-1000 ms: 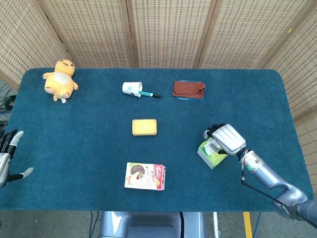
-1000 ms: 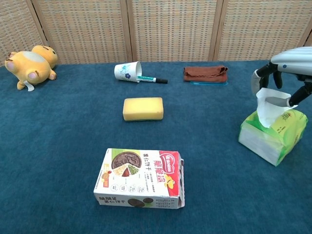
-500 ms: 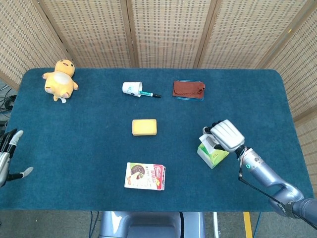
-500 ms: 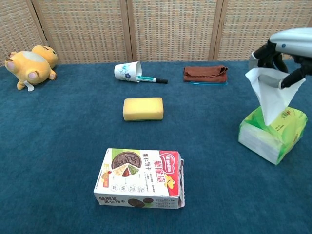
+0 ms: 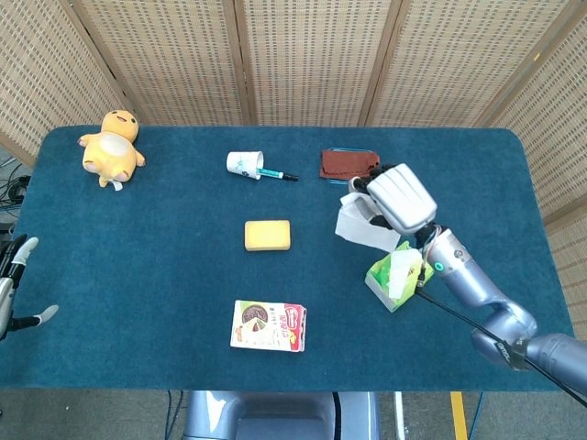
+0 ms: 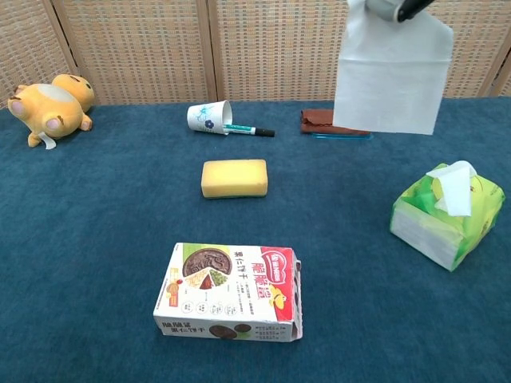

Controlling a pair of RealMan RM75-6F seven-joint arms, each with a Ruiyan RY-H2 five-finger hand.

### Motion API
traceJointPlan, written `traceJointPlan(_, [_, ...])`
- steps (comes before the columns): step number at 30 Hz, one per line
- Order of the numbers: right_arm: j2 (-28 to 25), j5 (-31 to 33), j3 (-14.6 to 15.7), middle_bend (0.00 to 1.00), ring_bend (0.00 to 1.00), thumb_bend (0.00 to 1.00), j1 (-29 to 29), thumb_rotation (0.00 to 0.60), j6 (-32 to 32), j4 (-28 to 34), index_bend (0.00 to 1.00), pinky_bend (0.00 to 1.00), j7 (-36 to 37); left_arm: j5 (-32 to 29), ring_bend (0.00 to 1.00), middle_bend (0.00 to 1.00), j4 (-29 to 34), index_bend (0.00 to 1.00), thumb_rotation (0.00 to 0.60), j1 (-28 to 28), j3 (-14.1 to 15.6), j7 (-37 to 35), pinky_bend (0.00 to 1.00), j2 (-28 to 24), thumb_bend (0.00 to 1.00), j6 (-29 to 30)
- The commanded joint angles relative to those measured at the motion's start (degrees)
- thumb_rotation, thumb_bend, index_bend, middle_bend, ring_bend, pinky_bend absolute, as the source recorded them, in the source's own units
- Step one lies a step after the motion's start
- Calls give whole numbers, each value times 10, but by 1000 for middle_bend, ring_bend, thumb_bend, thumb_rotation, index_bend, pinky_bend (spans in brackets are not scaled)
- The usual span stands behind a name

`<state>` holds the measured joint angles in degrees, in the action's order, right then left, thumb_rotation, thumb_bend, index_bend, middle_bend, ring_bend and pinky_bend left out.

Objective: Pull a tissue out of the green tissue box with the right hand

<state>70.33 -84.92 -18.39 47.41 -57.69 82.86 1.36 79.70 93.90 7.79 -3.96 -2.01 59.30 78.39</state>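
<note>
The fingers of the right hand were closed on the top edge of a tissue, which hung as a flat white sheet at the upper right of the chest view (only dark fingertips showed there, at the very top edge of the frame). In the head view the hand sat right of centre with the sheet drooping from its left side.

That was the change: a second earlier the same hand was low over the green tissue box with the tissue merely pinched at the slot, and half a second earlier the sheet was stretched into a taut cone with its tip inside the opening. By this moment the hand had risen and swung up and left, and the tissue was wholly clear of the box, well apart from it. I judged the pull itself to be done; what remained, if anything, was only to set the sheet down or hold it.

The box lay at the lower right of the chest view, apparently unmoved, with the next tissue popped up from its slot.

The left hand showed at the left edge of the head view, fingers apart and holding nothing.

Further out, the yellow sponge, snack box and tipped cup lay undisturbed.
</note>
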Motion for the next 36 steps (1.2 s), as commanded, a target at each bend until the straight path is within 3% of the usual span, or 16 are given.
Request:
traceJointPlan(1, [63,50,-20,686,604,620,51,600,44,-38,674,611,-75,-5,0,0,-1,0,600,3,-2,-4,0,-1,0,-7])
traceJointPlan(7, [194,137,-25,686,604,620,103,600,74,-142,674,611,-161,-15,0,0,-4,0,600,9,-5,-12,0,-4,0,-22])
traceJointPlan(14, [290,163,12,667,602,616,124,600,107,-237,669,611,-189,-27,0,0,-10,0,600,16,-8,-27,0,-8,0,-39])
traceJointPlan(15, [298,165,18,588,549,519,124,600,113,-241,592,577,-187,-29,0,0,-12,0,600,18,-8,-28,0,-9,0,-43])
traceJointPlan(16, [301,167,22,407,399,332,124,600,121,-242,411,470,-185,-30,0,0,-12,0,600,19,-8,-29,0,-9,0,-46])
traceJointPlan(17, [300,170,28,273,278,208,125,600,135,-238,276,382,-187,-30,0,0,-13,0,600,20,-9,-31,0,-9,0,-47])
traceJointPlan(18, [292,181,36,98,108,47,127,600,164,-228,92,233,-192,-28,0,0,-13,0,600,21,-9,-35,0,-9,0,-47])
traceJointPlan(19, [282,197,39,5,10,0,129,600,189,-215,5,135,-200,-27,0,0,-14,0,600,21,-9,-38,0,-8,0,-47])
traceJointPlan(22, [255,236,29,0,0,0,131,600,210,-161,0,66,-207,-26,0,0,-16,0,600,21,-10,-40,0,-8,0,-46])
traceJointPlan(28, [183,232,23,0,0,0,113,600,156,-36,0,58,-227,-26,0,0,-15,0,600,22,-8,-39,0,-9,0,-47])
traceJointPlan(33, [90,186,35,0,0,0,63,600,81,91,0,53,-234,-21,0,0,-13,0,600,20,-6,-39,0,-10,0,-43])
traceJointPlan(36, [15,117,62,0,0,0,2,600,6,151,0,52,-218,-13,0,0,-15,0,600,17,-4,-43,0,-9,0,-35])
